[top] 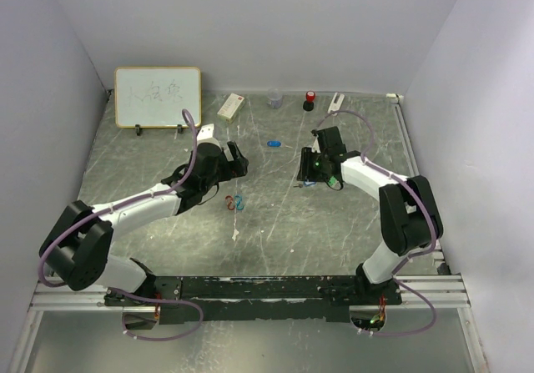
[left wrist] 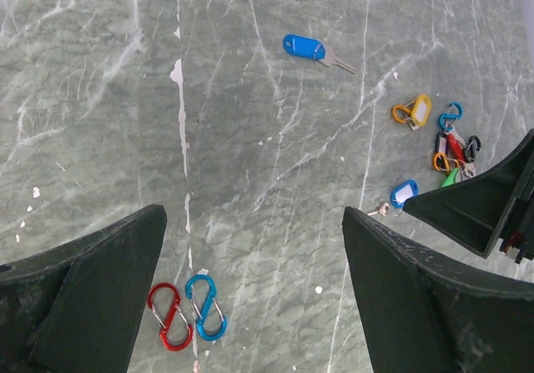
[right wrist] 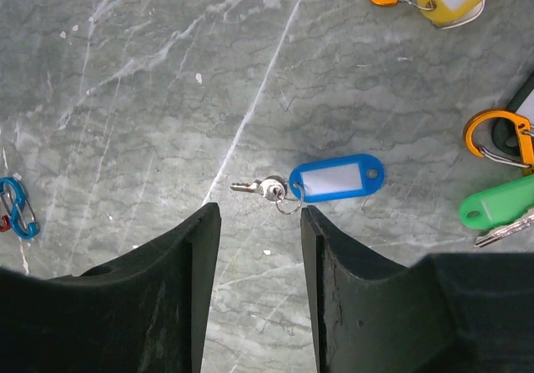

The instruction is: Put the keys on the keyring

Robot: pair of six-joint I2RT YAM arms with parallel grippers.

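Since neither arm grips anything, step in hand judged as: pick up one key.

Grey veined counter [top: 275,231] carries everything. White rectangular whiteboard [top: 158,97] stands at its far edge; handwriting too faint to read.

Left end effector [left wrist: 250,223]: released, jaws fully apart, hovering above bare counter near a pair of small metal carabiner clips, one red, one blue [left wrist: 206,308].

Right end effector [right wrist: 259,214]: jaws part-way apart, nothing between them, poised just short of the small silver key with the blue plastic label tag [right wrist: 334,178]. Key lies flat on the counter, blade pointing left in the wrist view.

To do it well: move forward, straddle the tag rather than the thin blade, and close across its narrow width. Keep clear of the green-tagged key [right wrist: 501,206] near it.

Tag window shows blank white; no brand legible.
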